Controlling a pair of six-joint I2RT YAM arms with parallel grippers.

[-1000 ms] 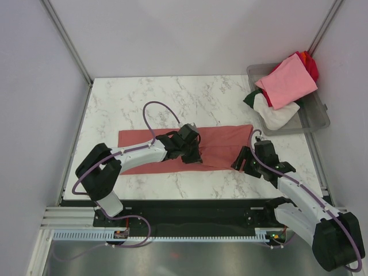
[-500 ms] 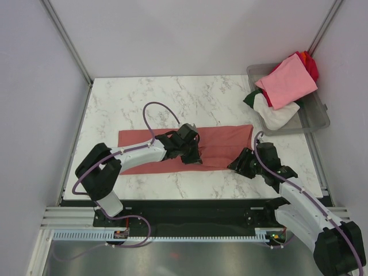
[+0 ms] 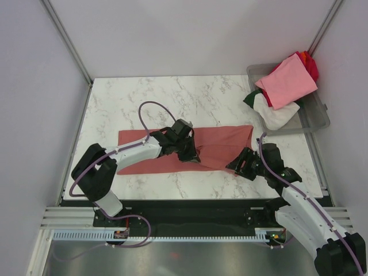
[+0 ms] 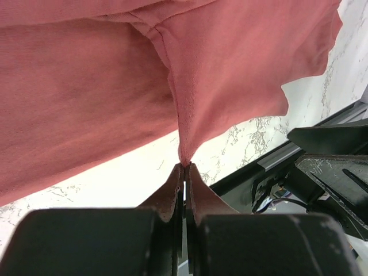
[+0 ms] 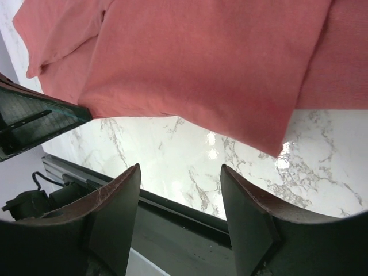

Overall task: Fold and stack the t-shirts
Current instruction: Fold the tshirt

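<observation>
The dusty brick-red t-shirt point(image 3: 221, 146) lies as a long folded strip across the marble table. My left gripper point(image 3: 191, 154) is shut on a pinch of its near edge at mid-length; in the left wrist view the cloth point(image 4: 230, 75) rises in a peak from the closed tips point(image 4: 184, 167). My right gripper point(image 3: 237, 167) is open and empty just off the shirt's near right corner. In the right wrist view the shirt point(image 5: 201, 63) lies beyond the spread fingers point(image 5: 115, 201). Pink point(image 3: 287, 81), white point(image 3: 275, 114), bright red point(image 3: 311, 66) and dark green point(image 3: 250, 98) shirts are heaped at the back right.
The heaped shirts sit in a clear grey plastic tub point(image 3: 315, 118) at the table's back right corner. Grey walls enclose the table on three sides. The black mounting rail point(image 3: 190, 210) runs along the near edge. Bare marble point(image 3: 172, 98) lies behind the shirt.
My right gripper has risen a little, off the shirt's right end. My left gripper has barely moved, still pinching the cloth.
</observation>
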